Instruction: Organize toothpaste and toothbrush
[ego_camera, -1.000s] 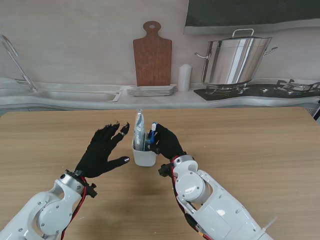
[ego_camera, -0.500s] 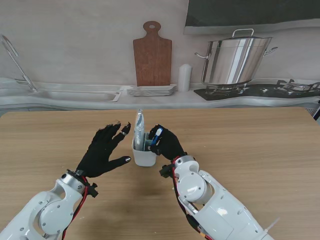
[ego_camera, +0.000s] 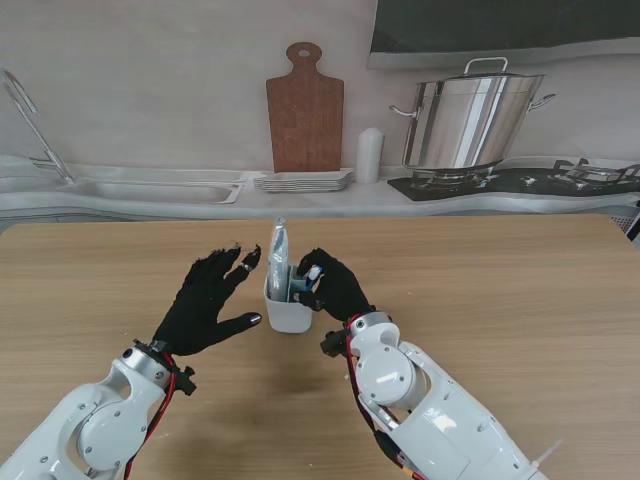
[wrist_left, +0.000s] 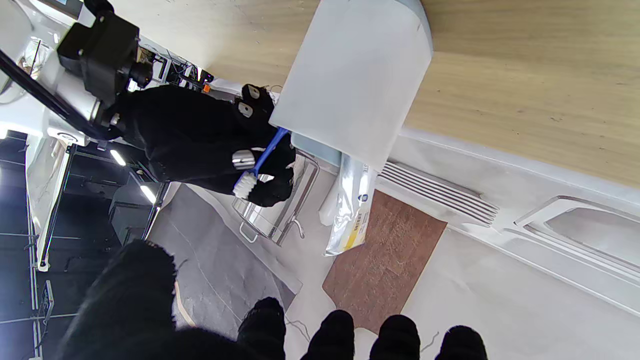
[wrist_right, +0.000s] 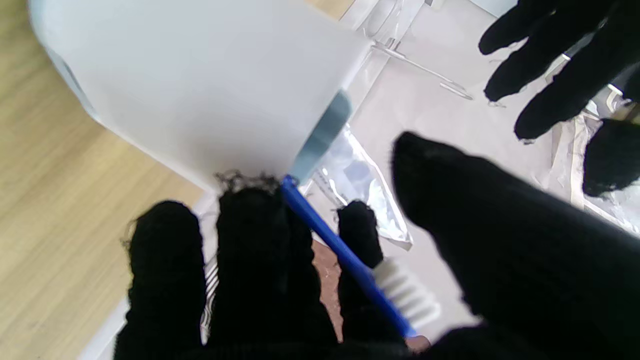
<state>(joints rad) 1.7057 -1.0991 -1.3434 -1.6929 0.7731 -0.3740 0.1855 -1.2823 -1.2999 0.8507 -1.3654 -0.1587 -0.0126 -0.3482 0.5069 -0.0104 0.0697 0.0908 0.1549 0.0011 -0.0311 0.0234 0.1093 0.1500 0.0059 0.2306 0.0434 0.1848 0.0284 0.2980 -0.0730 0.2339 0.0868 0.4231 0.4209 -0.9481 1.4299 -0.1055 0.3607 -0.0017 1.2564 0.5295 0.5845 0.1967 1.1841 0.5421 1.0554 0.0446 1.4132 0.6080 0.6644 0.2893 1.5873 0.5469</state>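
Blue toothbrush (ego_camera: 311, 273) sits pinched in the right hand (ego_camera: 332, 285) fingers (left hand (ego_camera: 205, 300) spread wide, empty); releasing crooked could tip the white cup (ego_camera: 286, 308) holding the toothpaste (ego_camera: 278, 252).

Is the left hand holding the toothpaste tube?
No, the left hand is open beside the cup, where the toothpaste tube stands.

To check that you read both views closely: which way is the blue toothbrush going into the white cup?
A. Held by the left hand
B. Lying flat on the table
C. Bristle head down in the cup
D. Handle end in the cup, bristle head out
D: the right hand holds the blue toothbrush with its handle entering the white cup and its white bristles outside.
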